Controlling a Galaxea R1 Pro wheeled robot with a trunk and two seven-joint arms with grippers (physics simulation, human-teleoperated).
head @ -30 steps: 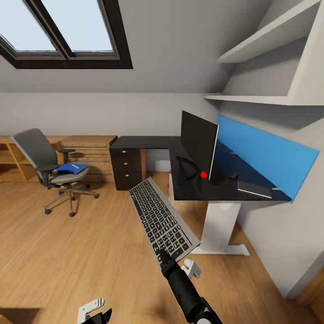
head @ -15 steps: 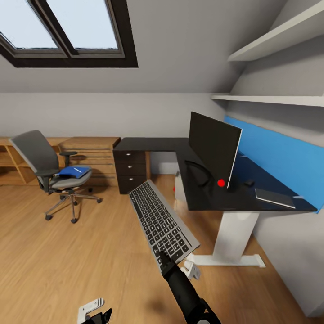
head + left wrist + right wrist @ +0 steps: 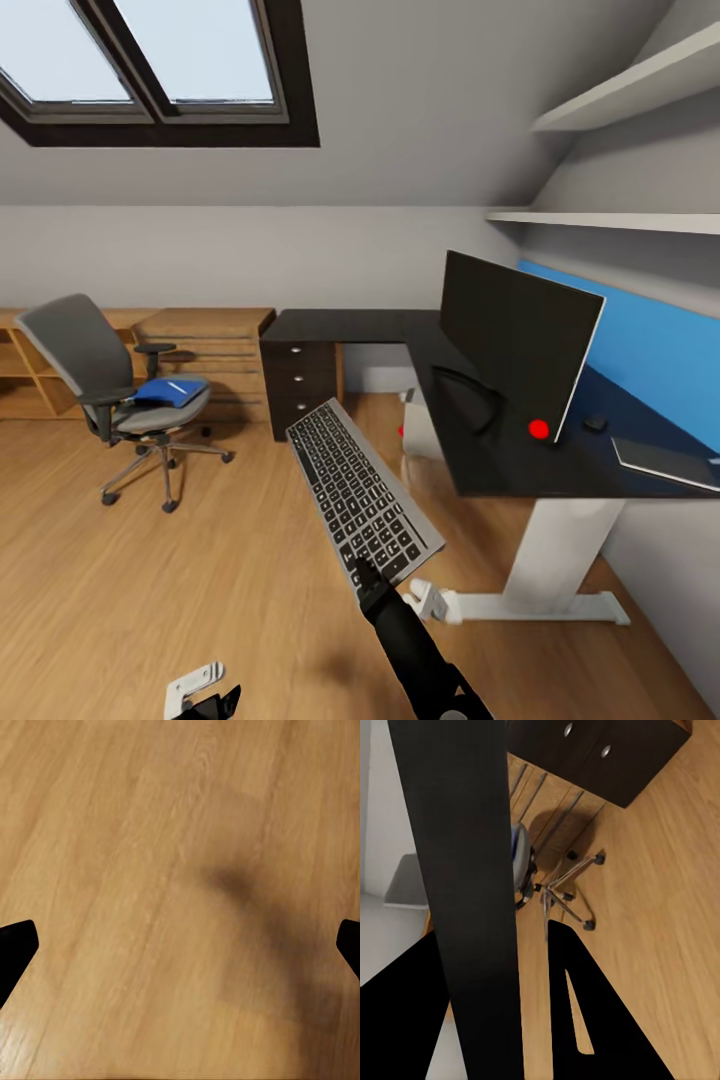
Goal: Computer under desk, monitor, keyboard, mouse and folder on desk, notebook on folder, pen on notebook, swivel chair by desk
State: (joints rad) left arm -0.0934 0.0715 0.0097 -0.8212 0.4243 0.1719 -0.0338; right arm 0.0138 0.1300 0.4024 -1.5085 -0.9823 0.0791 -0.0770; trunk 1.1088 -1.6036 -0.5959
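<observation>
Keyboard (image 3: 362,491) near end pinched in right gripper (image 3: 366,577) (held aloft), left gripper (image 3: 205,690) spread, empty.

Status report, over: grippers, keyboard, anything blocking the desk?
Right gripper shut on keyboard, held over floor, short of desk. Left gripper open, holding nothing. Monitor on desk; path looks clear.

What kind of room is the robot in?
It looks like an attic room used as a home office. A skylight sits in the sloped ceiling, a black desk holds a monitor, and a swivel chair stands on the wood floor.
</observation>
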